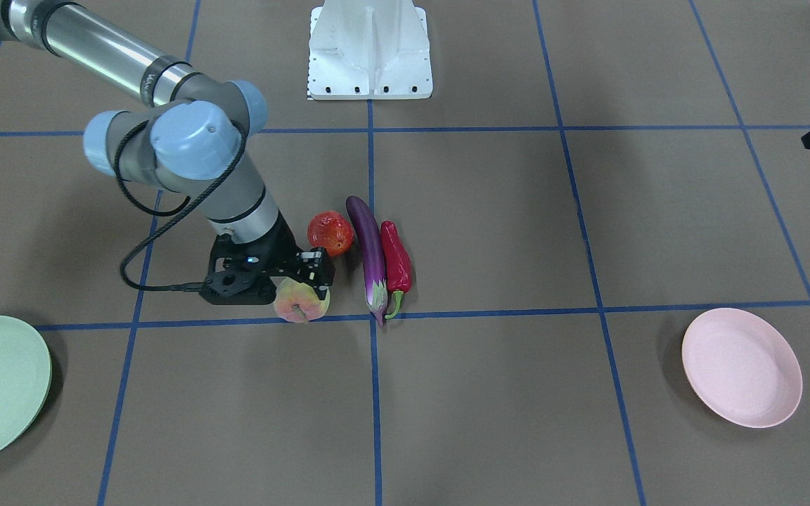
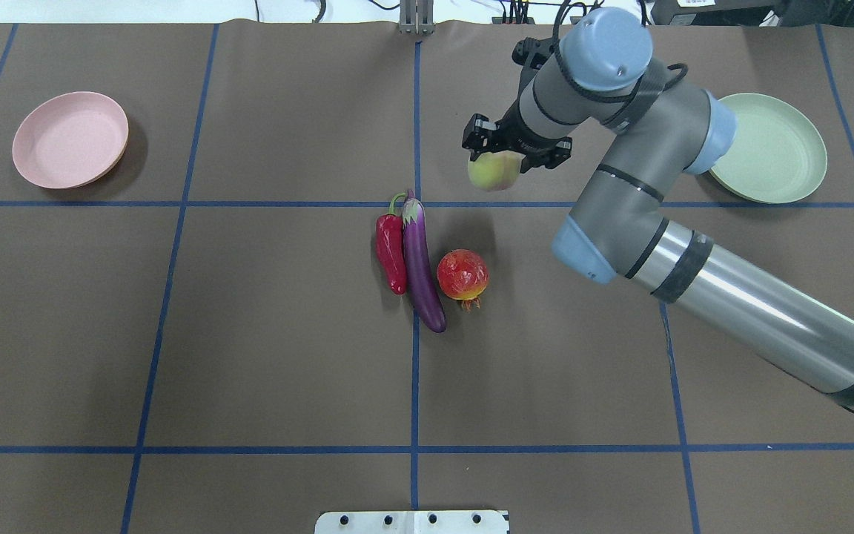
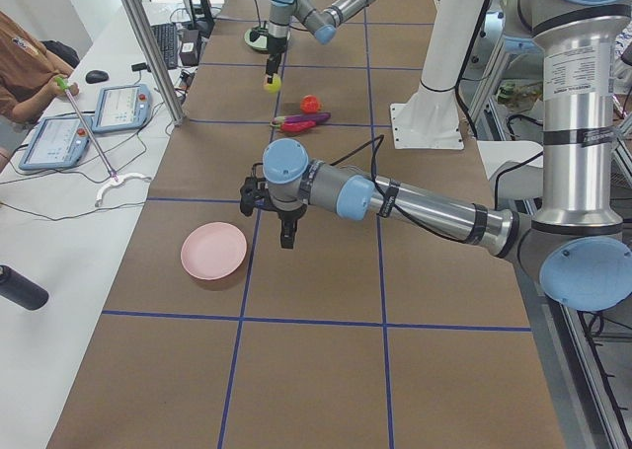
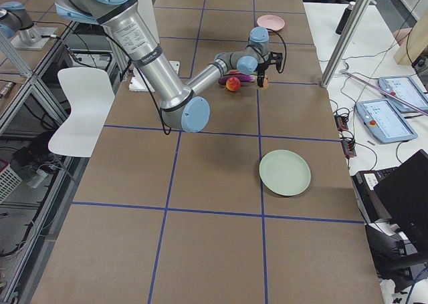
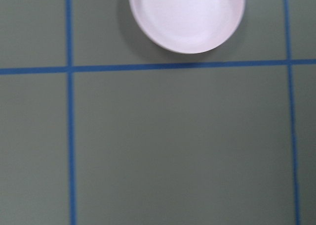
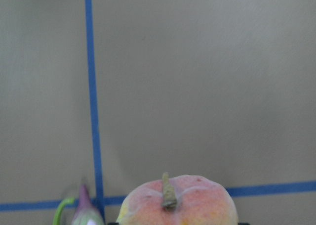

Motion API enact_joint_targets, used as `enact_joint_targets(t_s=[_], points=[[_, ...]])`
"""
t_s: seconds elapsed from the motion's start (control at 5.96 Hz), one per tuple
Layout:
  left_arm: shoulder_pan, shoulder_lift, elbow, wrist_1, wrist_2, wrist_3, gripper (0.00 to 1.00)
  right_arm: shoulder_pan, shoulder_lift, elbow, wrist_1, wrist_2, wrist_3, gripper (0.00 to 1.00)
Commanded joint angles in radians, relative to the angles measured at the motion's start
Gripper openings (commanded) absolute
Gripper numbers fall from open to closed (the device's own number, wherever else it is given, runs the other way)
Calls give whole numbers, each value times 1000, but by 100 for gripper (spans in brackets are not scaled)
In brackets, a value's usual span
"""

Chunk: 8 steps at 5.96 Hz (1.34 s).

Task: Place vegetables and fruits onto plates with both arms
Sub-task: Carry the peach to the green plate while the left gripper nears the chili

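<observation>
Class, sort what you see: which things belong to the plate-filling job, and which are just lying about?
Job: peach, round red fruit, eggplant, chili pepper, green plate, pink plate.
Lying about: white base block, tablets, white chair.

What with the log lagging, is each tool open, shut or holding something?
Left tool: open.
Right tool: closed on the peach.
</observation>
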Motion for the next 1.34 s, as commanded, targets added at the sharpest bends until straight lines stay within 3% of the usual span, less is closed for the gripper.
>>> enact_joint_targets(t_s=[0.0, 0.5, 0.84, 1.01, 1.17], points=[[170, -118, 5, -173, 5, -438, 100, 185, -98, -11, -4, 120, -176, 0], [529, -419, 56, -164, 345, -826, 100, 378, -160, -245, -6, 142, -511, 0], [600, -627, 231, -91, 366, -834, 100, 393, -190, -363, 2, 133, -547, 0], [623, -730, 295, -10, 394, -833, 100, 390, -223, -365, 2, 135, -551, 0], [677, -824, 372, 45, 487, -825, 100, 391, -238, -364, 3, 141, -608, 84]])
